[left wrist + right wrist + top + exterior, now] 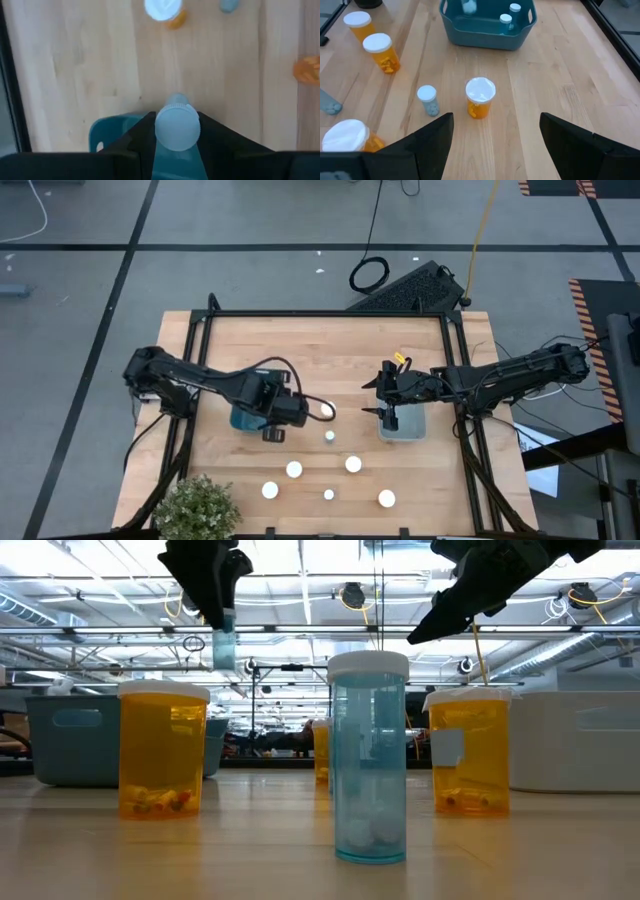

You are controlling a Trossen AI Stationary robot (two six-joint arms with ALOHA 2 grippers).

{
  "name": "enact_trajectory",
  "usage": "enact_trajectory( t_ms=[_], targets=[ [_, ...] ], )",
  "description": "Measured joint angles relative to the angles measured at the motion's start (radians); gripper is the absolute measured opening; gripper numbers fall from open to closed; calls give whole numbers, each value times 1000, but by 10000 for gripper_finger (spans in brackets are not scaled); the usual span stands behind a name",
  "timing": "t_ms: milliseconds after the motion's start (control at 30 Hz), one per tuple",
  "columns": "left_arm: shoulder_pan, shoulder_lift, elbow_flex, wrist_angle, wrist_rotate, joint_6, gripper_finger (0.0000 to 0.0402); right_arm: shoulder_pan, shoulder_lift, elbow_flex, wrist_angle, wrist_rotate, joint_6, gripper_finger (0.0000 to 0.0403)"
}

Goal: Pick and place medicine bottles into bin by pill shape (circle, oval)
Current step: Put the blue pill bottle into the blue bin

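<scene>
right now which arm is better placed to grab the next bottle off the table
Right. The right gripper is open and empty, facing loose bottles like the amber bottle. The left gripper is shut on a small blue bottle over the teal bin.

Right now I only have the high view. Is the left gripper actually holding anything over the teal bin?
Observer: Yes. The left wrist view shows the left gripper shut on a small blue bottle, just above the teal bin.
Operator: Is anything inside that bin?
Observer: The right wrist view looks into it. At least two small blue bottles stand upright inside.
Operator: And the right gripper, is it carrying anything?
Observer: No. Its own wrist view shows the right gripper open and empty, with an amber bottle standing on the table ahead of it.
</scene>
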Motion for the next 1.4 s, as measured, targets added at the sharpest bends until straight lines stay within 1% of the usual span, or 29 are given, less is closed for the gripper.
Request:
enact_trajectory(
  t_ms=[167, 267, 367, 600, 733, 833, 967, 1033, 1200, 1400],
  targets=[
    [16, -26, -4, -42, -23, -24, 129, 0, 0, 0, 0, -1, 2, 288],
    [24, -61, -41, -40, -25, -32, 129, 0, 0, 0, -3, -3, 14, 288],
    [32, -116, -130, -19, -26, -57, 129, 0, 0, 0, -11, -3, 23, 288],
    [68, -274, -366, 109, -18, -140, 129, 0, 0, 0, -23, -3, 23, 288],
    [80, -332, -482, 159, -14, -170, 129, 0, 0, 0, -22, -1, 23, 288],
    [92, -347, -554, 180, 2, -190, 129, 0, 0, 0, -17, -1, 23, 288],
    [98, -351, -618, 201, 14, -222, 129, 0, 0, 0, -16, 0, 23, 288],
    [100, -350, -643, 241, 20, -225, 129, 0, 0, 0, -17, 0, 23, 288],
    [104, -350, -684, 302, 42, -226, 129, 0, 0, 0, -16, 0, 23, 288],
    [104, -350, -710, 315, 40, -241, 129, 0, 0, 0, -16, 0, 23, 288]
  ],
)
